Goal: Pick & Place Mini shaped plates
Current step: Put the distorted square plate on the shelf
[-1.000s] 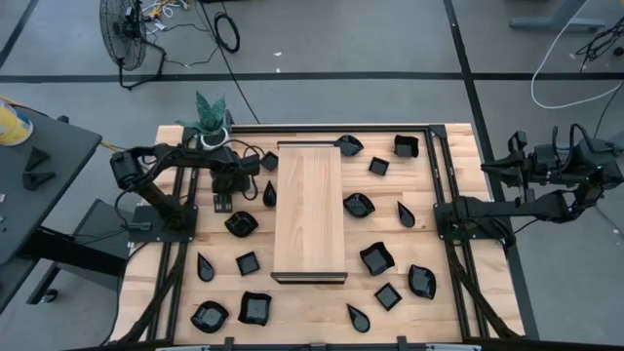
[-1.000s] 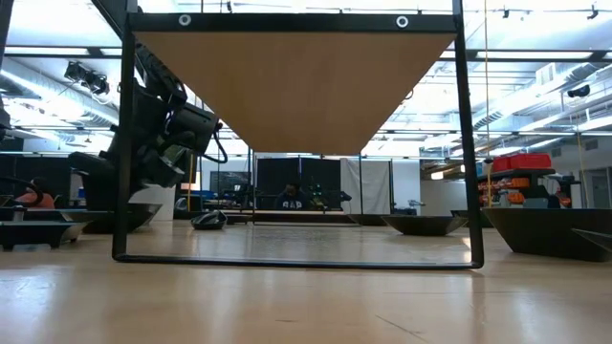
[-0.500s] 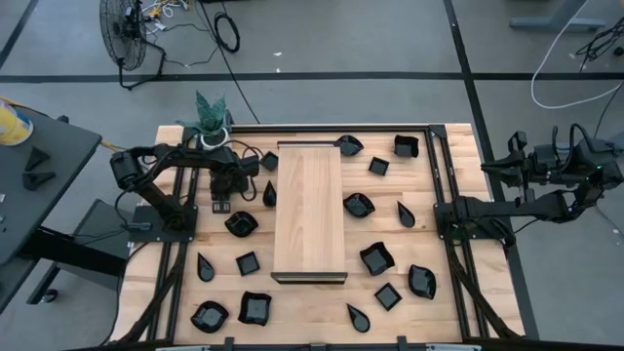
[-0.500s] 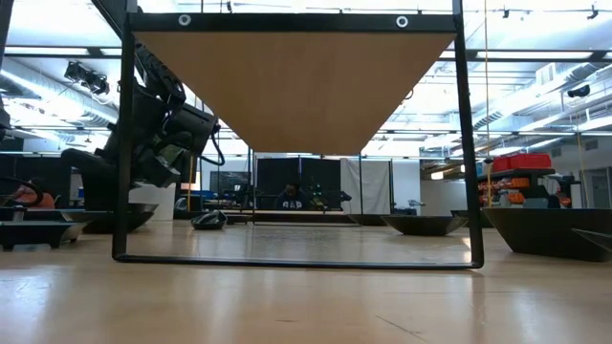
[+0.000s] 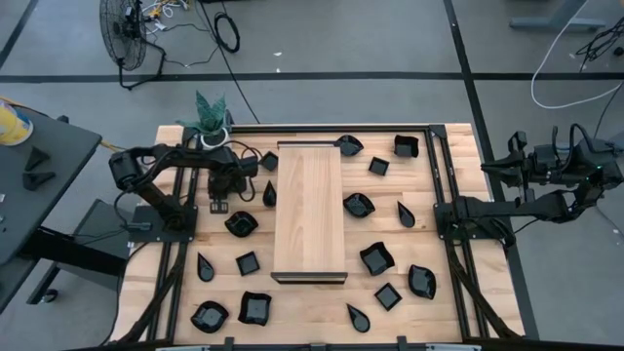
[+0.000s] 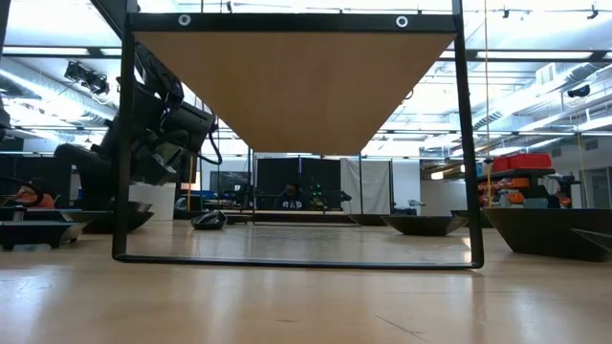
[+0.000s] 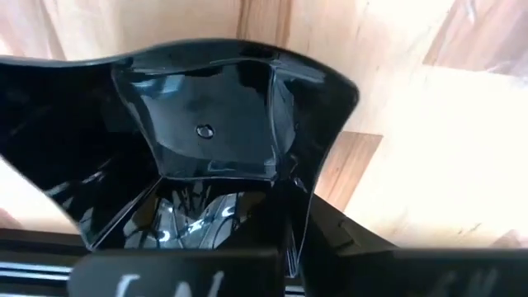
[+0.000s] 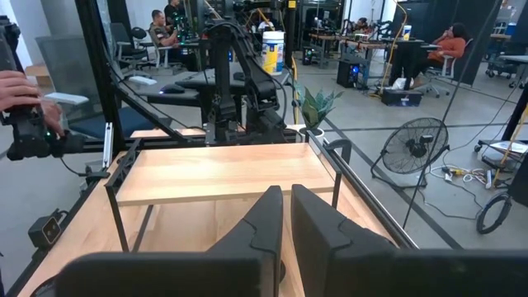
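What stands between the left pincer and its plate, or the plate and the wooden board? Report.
Nothing at the grip: the left pincer is shut, empty, just above a square plate. A teardrop plate lies between it and the board.

Even overhead light is flooding the table [image 5: 175, 312] in the high view, and only short, soft shadows are being cast beneath the raised wooden board [image 5: 309, 210]. In the low view, ceiling strip lights [image 6: 535, 81] are glaring toward two o'clock, the board's underside [image 6: 292, 81] is being left in shade, and the near tabletop is being rendered soft and out of focus. In the left wrist view, a glossy black plate [image 7: 198, 124] is being shown very close, with pale reflections streaking its surface. In the right wrist view, the near fingers [image 8: 256, 231] are being blurred.
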Robot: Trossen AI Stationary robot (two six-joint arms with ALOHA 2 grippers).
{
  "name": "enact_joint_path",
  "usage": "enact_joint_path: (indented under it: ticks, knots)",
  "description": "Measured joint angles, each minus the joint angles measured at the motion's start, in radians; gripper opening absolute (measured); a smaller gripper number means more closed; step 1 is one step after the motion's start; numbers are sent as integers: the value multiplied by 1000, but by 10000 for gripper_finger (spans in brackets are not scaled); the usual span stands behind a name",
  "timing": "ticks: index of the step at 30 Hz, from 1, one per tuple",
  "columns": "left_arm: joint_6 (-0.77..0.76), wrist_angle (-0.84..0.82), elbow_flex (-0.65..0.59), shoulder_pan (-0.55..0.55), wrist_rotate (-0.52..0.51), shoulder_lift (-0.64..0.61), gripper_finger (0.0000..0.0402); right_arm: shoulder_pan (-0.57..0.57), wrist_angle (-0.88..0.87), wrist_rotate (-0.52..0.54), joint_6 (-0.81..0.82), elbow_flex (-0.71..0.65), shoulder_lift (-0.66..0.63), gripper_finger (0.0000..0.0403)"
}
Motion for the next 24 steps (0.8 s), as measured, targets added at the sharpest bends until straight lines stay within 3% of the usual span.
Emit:
enact_joint_path:
  ticks: [11,24]
  knots:
    - [-4,-42,12,-53,0,-112,8,0,0,0,0,0,0,34]
    - [-32,-219,245,-72,-59,-160,7,0,0,0,0,0,0,34]
